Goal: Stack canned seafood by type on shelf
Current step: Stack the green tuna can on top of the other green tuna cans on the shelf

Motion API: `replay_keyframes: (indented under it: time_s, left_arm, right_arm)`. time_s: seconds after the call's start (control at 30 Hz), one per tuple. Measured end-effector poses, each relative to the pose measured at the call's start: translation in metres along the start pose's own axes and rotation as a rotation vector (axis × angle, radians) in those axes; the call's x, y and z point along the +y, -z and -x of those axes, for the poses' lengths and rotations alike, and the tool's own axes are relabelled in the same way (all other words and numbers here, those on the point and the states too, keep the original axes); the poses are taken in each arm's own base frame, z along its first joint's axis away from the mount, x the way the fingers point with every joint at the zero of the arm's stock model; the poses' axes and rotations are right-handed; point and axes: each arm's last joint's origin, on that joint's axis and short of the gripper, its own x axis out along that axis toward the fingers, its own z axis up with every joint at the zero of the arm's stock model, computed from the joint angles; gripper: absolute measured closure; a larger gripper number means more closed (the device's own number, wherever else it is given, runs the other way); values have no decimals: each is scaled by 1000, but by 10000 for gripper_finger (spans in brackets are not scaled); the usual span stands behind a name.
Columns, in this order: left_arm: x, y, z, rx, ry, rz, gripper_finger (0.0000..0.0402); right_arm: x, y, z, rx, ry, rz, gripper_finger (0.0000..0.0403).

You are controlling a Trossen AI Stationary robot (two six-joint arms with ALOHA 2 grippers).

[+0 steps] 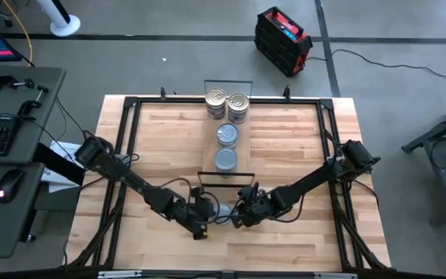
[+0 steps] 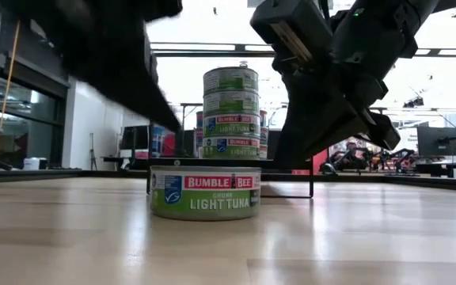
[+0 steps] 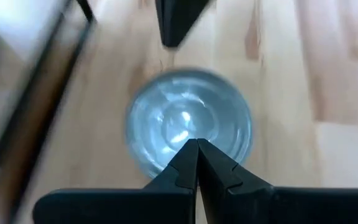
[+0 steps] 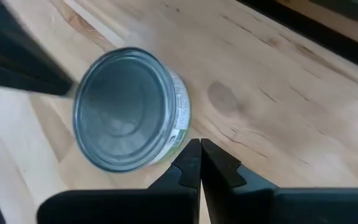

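On the light-wood counter [image 1: 285,147], one tuna tin [image 2: 205,192] sits between the clenched, empty left gripper [image 1: 204,209] and right gripper [image 1: 242,213]; remaining tins [image 1: 226,116] line the shelf [image 1: 228,177]. Grey floor [image 1: 169,46] surrounds.

The wooden tabletop [image 1: 169,139] carries a clear shelf [image 1: 248,133] running from its far edge toward the near middle, with black wire frames at its short ends. Two silver-gold-lidded tins [image 1: 228,105] stand side by side at the shelf's far end. Nearer along it stand stacks of blue-grey-topped tins. The left gripper [image 1: 207,211] and the right gripper [image 1: 240,215] converge near the shelf's near end, with a lone tin [image 1: 223,210] between them on the tabletop. A red case [image 1: 283,41] sits on the floor beyond.
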Motion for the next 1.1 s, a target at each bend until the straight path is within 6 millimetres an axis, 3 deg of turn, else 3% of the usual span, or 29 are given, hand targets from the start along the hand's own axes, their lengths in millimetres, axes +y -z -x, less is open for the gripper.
replay_keyframes:
  time_s: [0.13, 0.43, 0.7, 1.1]
  left_arm:
    - [5, -5, 20, 23, -19, -4, 401]
    - [7, 42, 11, 96, -18, 102, 401]
    - [9, 40, 8, 25, 40, 172, 401]
    - [7, 42, -7, -8, 92, 227, 401]
  right_arm:
    - [-1, 0, 0, -8, 17, 2, 403]
    - [-1, -1, -1, -2, 10, -8, 403]
    - [-3, 3, -26, 40, -15, -21, 403]
    - [-3, 2, -24, 15, -18, -3, 403]
